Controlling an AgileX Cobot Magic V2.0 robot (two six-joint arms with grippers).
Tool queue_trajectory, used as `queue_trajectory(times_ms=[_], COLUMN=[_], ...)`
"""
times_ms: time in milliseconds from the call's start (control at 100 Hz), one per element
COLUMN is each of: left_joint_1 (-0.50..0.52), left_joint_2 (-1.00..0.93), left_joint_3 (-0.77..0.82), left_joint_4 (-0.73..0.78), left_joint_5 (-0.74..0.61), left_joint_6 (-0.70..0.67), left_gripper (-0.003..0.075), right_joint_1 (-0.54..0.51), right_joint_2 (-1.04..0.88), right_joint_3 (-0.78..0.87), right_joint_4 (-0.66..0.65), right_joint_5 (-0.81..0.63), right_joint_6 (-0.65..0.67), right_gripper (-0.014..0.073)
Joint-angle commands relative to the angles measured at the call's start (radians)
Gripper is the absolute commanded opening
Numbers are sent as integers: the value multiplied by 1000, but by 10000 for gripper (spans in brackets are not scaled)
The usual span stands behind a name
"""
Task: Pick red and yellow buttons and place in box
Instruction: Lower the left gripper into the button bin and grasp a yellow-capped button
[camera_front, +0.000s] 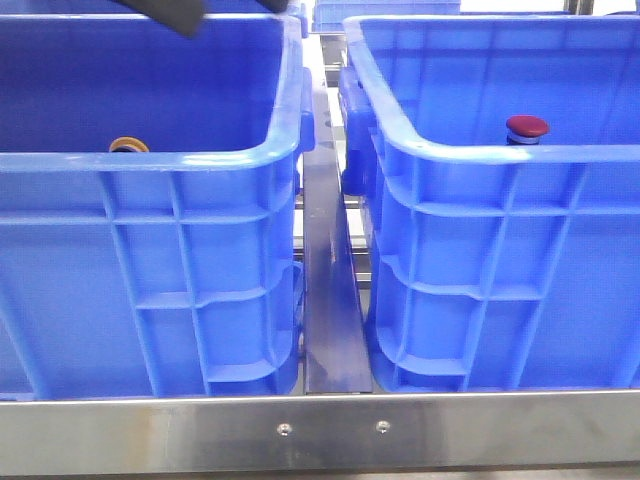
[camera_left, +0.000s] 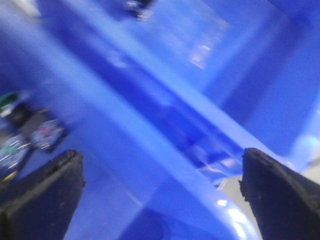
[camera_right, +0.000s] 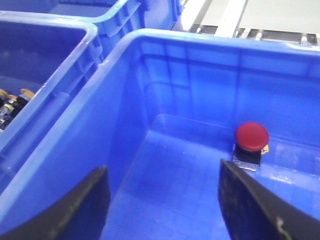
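The red button (camera_front: 527, 127) (camera_right: 251, 136) stands upright on the floor of the right blue box (camera_front: 480, 150) (camera_right: 200, 50), near its far wall. The cap of the yellow button (camera_front: 128, 145) peeps over the front rim of the left blue box (camera_front: 150, 160). My right gripper (camera_right: 162, 200) is open and empty above the right box, with the red button still well away from the fingers. My left gripper (camera_left: 162, 192) is open and empty above a blue box rim (camera_left: 165, 145); its view is blurred. A dark part of the left arm (camera_front: 170, 12) shows at the top of the front view.
Several small mixed parts (camera_left: 22, 130) (camera_right: 10, 102) lie in the left box. A metal rail (camera_front: 330, 300) runs between the two boxes, and a steel bar (camera_front: 320, 430) crosses in front. Another blue box (camera_right: 115, 12) stands behind.
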Motion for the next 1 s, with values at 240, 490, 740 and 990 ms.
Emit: queue_trajectory(times_ms=[240,490,740,990], left_joint_1=[154,192,220,220], left_joint_2=[-38,9,164,297], left_joint_3=[-30,-56,-190,-292], left_joint_4=[287,420,477,487], left_joint_5=[20,153,301,331], left_joint_6=[-471,-599,-604,-606], left_gripper=[606,606,606,606], right_joint_1=[-4,-4,-4,-4], right_joint_2=[-21,-21,-21,-21], right_joint_3=[-25,-25,-25,-25], right_joint_4=[20,20,20,20], right_joint_5=[-3,-4,-4,-4], right_joint_6=[-6,-6,-6,-6], right_gripper=[490,490,490,490])
